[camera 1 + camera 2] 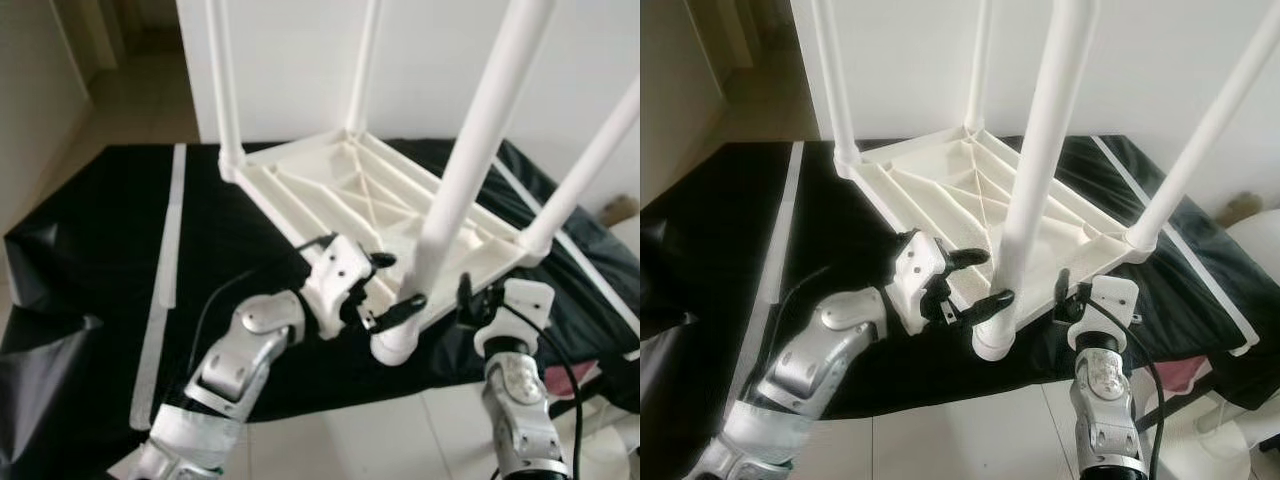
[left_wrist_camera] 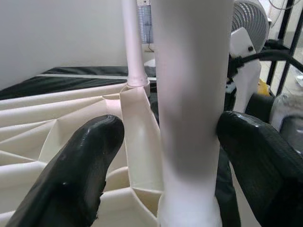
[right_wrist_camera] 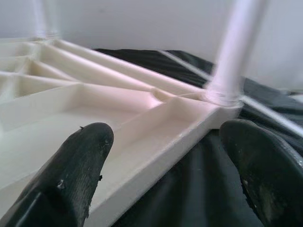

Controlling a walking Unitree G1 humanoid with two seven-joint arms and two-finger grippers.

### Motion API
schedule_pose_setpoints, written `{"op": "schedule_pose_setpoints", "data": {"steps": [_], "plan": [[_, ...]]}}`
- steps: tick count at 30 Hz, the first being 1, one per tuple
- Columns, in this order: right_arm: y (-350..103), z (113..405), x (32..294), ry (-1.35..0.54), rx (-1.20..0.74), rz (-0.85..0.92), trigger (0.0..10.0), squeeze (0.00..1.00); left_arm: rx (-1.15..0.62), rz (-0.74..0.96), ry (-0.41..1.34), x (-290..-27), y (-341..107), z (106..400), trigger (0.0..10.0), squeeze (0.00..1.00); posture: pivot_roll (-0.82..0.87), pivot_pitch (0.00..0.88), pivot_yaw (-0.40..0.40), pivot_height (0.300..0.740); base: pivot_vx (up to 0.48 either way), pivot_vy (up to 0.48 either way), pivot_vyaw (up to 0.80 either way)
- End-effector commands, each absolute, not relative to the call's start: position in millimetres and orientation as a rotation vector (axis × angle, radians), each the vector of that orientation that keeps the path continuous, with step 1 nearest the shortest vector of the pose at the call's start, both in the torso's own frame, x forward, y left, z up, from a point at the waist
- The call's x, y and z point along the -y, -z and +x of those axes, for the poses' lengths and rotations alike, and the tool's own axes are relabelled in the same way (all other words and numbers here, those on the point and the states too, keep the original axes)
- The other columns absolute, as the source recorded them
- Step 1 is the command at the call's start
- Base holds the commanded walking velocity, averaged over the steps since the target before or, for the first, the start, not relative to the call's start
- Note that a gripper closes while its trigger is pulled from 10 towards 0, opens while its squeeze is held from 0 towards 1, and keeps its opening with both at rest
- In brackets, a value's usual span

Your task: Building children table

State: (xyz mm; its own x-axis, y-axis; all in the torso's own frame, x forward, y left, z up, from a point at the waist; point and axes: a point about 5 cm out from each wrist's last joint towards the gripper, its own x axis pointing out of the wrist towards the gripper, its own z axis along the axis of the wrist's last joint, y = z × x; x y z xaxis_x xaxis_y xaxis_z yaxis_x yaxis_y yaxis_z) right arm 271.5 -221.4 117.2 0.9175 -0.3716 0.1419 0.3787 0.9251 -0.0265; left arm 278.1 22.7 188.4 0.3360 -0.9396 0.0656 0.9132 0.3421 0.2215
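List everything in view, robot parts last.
Upside-down white plastic children's table top: one, on the black sheet.
White tubular table legs: four, upright in the top's corners.
Black plastic sheet: one, with white strips, under the table.
White fan: one, behind the right arm.
Left tool: black fingers either side of the nearest leg's base.
Right tool: open, straddling the table top's edge.
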Motion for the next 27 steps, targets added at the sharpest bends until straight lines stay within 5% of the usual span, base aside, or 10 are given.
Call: {"op": "schedule_pose_setpoints", "data": {"steps": [1,10,16,27], "plan": [[-110,270,237,0.511,0.084,-0.069,10.0,0.00,0.195,0.184,1.222,-20,-188,281,10.0,0.00,0.06,0.000,-0.043,0.740,0.000,0.000,0.00],[-108,275,255,0.651,0.059,-0.056,10.0,0.00,0.182,0.237,1.208,-15,-183,293,10.0,0.00,0.05,0.000,-0.043,0.740,0.000,0.000,0.00],[-108,277,269,0.708,0.054,-0.052,10.0,0.00,0.152,0.260,1.165,-40,-184,313,10.0,0.00,0.04,0.000,-0.043,0.740,0.000,0.000,0.00],[-111,272,286,0.759,0.061,-0.073,10.0,0.00,0.091,0.164,1.362,-83,-188,297,10.0,0.00,0.02,0.011,-0.030,0.740,0.000,0.000,0.00]]}}
